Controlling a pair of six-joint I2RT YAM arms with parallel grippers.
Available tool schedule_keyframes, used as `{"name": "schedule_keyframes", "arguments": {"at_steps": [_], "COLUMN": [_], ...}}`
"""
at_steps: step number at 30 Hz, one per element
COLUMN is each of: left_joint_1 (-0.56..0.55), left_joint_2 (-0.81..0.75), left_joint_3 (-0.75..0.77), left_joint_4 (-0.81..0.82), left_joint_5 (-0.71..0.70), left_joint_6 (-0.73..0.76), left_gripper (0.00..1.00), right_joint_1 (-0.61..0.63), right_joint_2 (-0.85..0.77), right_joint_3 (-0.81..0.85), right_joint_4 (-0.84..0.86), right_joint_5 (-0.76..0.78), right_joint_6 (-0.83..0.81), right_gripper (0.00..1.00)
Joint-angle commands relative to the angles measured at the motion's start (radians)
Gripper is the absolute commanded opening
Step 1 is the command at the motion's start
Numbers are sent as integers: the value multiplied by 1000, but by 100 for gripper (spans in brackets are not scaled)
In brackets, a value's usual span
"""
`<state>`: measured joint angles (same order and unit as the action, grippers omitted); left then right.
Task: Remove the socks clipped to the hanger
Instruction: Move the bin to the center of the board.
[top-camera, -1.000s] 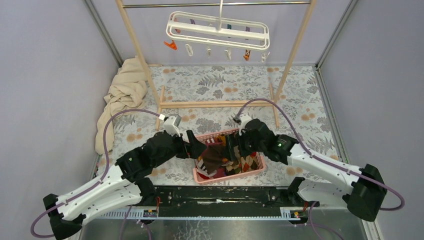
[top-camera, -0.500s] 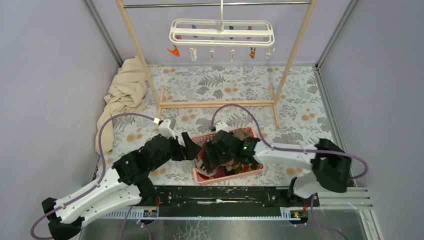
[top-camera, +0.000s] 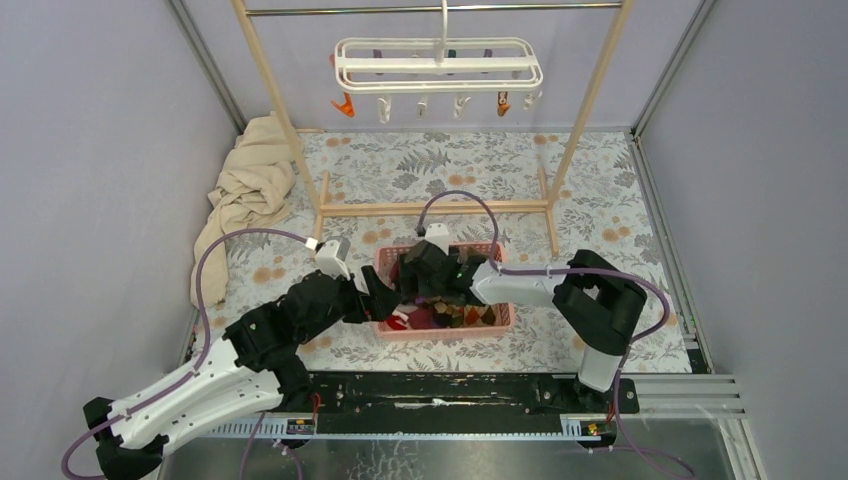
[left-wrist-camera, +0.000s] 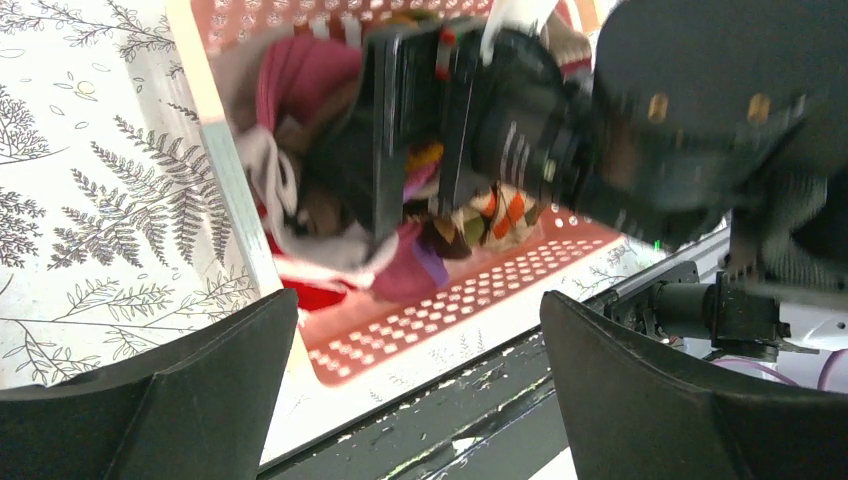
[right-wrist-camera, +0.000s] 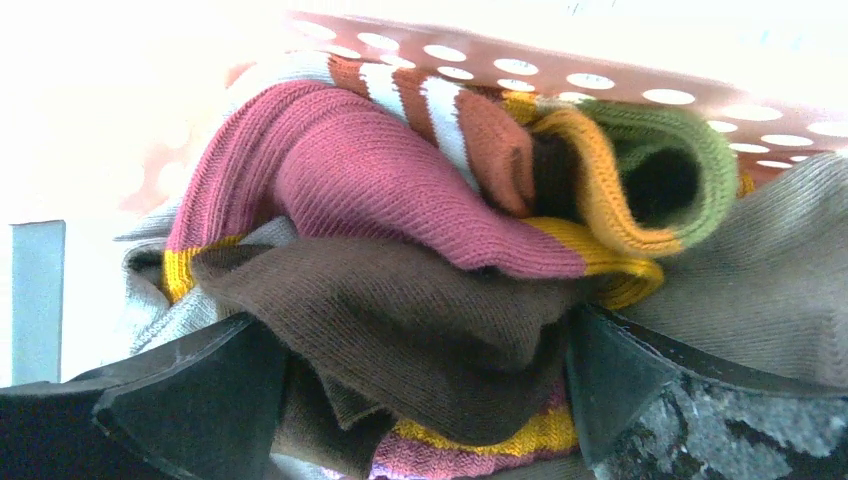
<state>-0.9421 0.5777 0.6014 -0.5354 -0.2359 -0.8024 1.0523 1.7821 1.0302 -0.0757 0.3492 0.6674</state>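
Observation:
The white hanger (top-camera: 440, 65) hangs from the top rail, and its small clips (top-camera: 343, 105) dangle with no sock on them. The socks (top-camera: 450, 315) lie piled in a pink basket (top-camera: 470, 333). My right gripper (top-camera: 412, 283) is down in the basket's left half, open. In the right wrist view its gripper (right-wrist-camera: 410, 330) is pushed into the pile, with a brown sock (right-wrist-camera: 400, 290) bulging between the fingers and a magenta sock (right-wrist-camera: 360, 170) behind. My left gripper (top-camera: 384, 297) stands open at the basket's left end. Its wrist view shows that gripper (left-wrist-camera: 418, 310) with nothing in it.
A wooden rail frame (top-camera: 435, 208) stands across the far half of the flowered table. A beige cloth (top-camera: 245, 190) lies heaped against the left wall. The black base rail (top-camera: 440, 392) runs along the near edge, close in front of the basket.
My right arm has folded back and swung left, taking its open gripper to the basket's left half. The basket has shifted left and turned. The hanger has swung level. The left arm has barely moved.

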Motion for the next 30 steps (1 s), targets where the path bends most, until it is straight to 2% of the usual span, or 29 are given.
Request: {"name": "schedule_keyframes", "arguments": {"at_steps": [1,6,10,19,23,26,30], "left_joint_1": [-3,-3,-4,-3,-3,-3,-1], "left_joint_2": [2,28,48,53,75,81,91], "left_joint_3": [-14,-7,5,16,16,15,29], "left_joint_4": [45,62,72,68,68,66,43], "left_joint_5": [-19,-19,-15,-20,-31,-53,-133], "left_joint_6": [-6,3,8,13,19,32,75], "left_gripper": [98,98,98,99,99,98,98], "right_joint_1": [-122,-169,-178,-174,-174,-193,-270], "right_joint_2": [99,158,145,-279,-378,-373,-268], "right_joint_3": [-13,82,169,73,33,14,30], "right_joint_4": [63,48,-38,-174,-209,-205,-184], "right_joint_5": [-52,-88,-76,-142,-119,-64,-83], "right_joint_6": [-39,-203,-312,-333,-334,-338,-325], "right_gripper": [100,100,100,100,100,100,100]}}
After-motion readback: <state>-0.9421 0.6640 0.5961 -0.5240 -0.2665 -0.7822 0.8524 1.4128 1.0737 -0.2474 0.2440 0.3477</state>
